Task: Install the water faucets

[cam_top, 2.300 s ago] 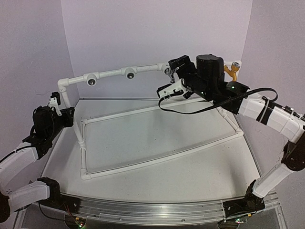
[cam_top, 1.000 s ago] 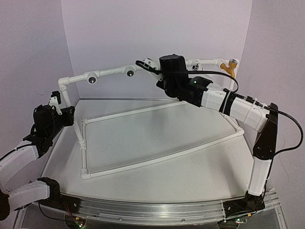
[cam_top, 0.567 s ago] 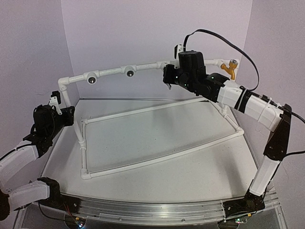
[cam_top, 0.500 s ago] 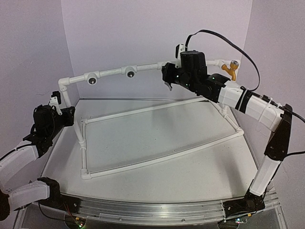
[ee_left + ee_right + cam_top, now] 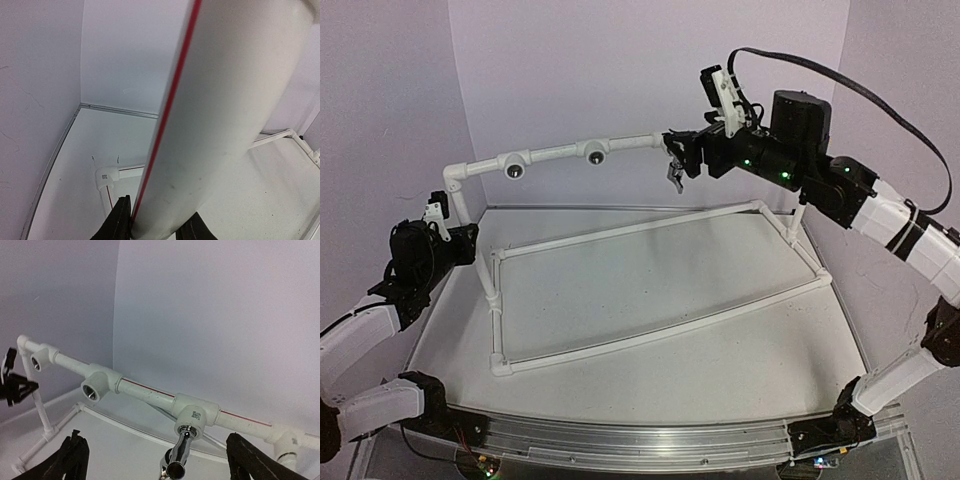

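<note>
Silver-grey metal marks the only tap that shows here. The silver-grey faucet hangs spout-down from a tee on the raised top rail of the white pipe frame, its stem seated in the mouth of the fitting. How firmly it is threaded cannot be told.

By my reading the task is partly done. This one tap looks to be in place, while two open tees further left along the same rail show dark, empty holes, so those look like the places left to fill. No white or orange-yellow tap is visible. In the overhead view the right arm covers the far right end of the rail, so what sits there cannot be told.

The right pincer is spread wide. Its two dark fingers stand to either side of the silver-grey faucet and touch neither the tap nor the tee, so the tap lies between them and a little ahead, near but free of any grip.

The left pincer is pressed onto an upright post of the frame at the left corner. In its own wrist view the red-striped pipe fills the gap between the fingers, which looks like bracing the frame. Below it all, the pale surface carries the frame's base rectangle.
</note>
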Action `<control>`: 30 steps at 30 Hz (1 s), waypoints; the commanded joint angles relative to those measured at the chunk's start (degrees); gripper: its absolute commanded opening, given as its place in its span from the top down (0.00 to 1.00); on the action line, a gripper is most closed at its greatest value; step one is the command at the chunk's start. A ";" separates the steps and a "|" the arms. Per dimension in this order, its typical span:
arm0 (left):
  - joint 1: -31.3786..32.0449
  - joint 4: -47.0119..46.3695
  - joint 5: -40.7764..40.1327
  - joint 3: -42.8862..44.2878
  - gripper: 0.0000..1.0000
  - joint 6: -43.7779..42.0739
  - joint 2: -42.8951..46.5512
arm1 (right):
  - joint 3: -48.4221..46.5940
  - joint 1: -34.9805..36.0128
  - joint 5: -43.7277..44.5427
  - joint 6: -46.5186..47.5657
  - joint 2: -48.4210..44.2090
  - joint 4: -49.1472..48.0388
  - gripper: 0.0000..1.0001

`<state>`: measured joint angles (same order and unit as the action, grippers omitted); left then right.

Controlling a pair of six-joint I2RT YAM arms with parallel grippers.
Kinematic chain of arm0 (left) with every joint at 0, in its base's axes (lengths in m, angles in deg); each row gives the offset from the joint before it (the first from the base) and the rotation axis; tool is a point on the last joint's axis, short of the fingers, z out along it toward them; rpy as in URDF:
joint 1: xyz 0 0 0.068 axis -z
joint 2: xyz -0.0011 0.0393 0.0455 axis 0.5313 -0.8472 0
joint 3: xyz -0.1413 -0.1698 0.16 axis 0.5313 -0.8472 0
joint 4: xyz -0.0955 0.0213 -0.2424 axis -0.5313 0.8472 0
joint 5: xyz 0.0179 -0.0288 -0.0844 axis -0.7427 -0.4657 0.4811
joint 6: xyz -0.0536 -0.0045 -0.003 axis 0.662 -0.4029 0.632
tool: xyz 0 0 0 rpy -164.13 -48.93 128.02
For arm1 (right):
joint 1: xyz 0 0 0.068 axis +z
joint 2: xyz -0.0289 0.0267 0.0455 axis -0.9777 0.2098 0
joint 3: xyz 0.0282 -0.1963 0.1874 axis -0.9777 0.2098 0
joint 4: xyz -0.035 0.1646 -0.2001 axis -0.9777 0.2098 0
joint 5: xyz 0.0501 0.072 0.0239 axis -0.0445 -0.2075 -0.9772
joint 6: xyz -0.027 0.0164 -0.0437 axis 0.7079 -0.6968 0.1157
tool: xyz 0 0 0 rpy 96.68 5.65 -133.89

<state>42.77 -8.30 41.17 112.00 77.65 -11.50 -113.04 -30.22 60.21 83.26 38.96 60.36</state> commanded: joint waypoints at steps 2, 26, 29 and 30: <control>1.36 4.24 8.67 0.41 1.00 8.36 -1.25 | -3.68 1.06 -1.79 23.93 -0.09 7.35 0.04; 1.36 4.37 9.34 0.79 1.00 8.21 -2.21 | -11.61 1.02 28.97 -26.44 13.88 7.36 0.74; 1.35 4.38 9.63 0.98 1.00 8.17 -2.63 | -9.75 0.29 25.44 -36.72 12.65 6.66 0.98; 1.35 4.36 9.70 1.07 1.00 8.13 -2.73 | -8.39 -0.35 22.53 -41.58 11.95 6.27 1.00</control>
<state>42.81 -8.53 42.37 112.46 77.49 -12.47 -122.79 -28.86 83.33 59.94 53.54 69.00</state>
